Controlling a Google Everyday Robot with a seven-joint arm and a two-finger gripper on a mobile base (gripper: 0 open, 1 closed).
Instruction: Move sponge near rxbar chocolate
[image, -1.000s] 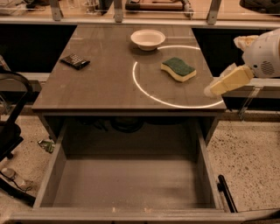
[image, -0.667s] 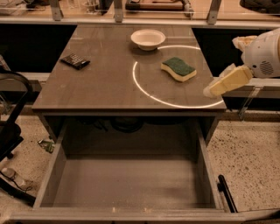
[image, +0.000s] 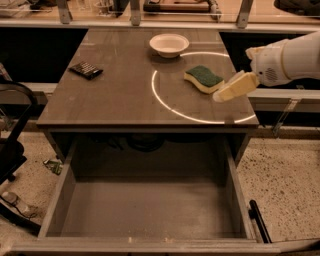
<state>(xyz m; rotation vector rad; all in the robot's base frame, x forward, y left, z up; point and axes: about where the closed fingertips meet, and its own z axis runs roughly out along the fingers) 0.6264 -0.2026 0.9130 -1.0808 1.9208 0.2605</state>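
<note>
The sponge (image: 203, 78), dark green top over pale yellow foam, lies on the right part of the grey tabletop (image: 120, 95), inside a bright ring of light. The rxbar chocolate (image: 86, 69), a small dark bar with light markings, lies near the table's left edge. My gripper (image: 234, 88) comes in from the right on a white arm and hangs just right of the sponge, above the table's right edge, apart from the sponge.
A white round bowl (image: 169, 44) stands at the back of the table, behind the sponge. A large open drawer (image: 150, 210) juts out below the table's front edge. A dark chair (image: 12, 150) is at the left.
My gripper and arm have shifted slightly left and down, toward the sponge. The sponge, bar and bowl have not moved.
</note>
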